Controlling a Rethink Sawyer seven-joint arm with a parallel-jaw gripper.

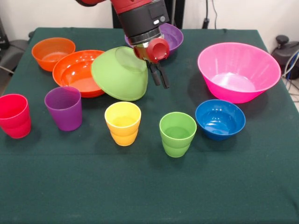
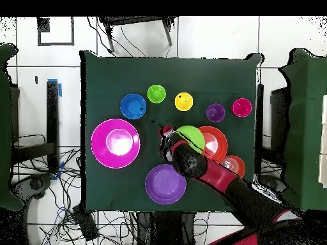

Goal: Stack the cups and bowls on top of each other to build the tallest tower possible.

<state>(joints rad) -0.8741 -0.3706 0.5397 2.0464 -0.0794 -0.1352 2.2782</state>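
My gripper [image 1: 159,77] hangs over the table's middle, fingers close together with nothing between them, just right of the lime green bowl [image 1: 120,73]. That bowl is tipped over, base up toward the gripper, and leans on the large orange bowl [image 1: 77,72]. The pink bowl [image 1: 238,70] stands upright at the right. The purple bowl [image 1: 172,36] is behind the arm. The small blue bowl [image 1: 220,118] and small orange bowl [image 1: 53,52] stand apart. The red [image 1: 15,115], purple [image 1: 64,107], yellow [image 1: 123,122] and green [image 1: 177,133] cups stand in a row in front. No tower stands.
In the overhead view the arm [image 2: 217,178] reaches in from the bottom right over the small orange bowl [image 2: 233,166], with the gripper [image 2: 167,133] beside the green bowl [image 2: 190,135]. The green cloth [image 1: 149,186] covers the table; chairs and cables lie around it.
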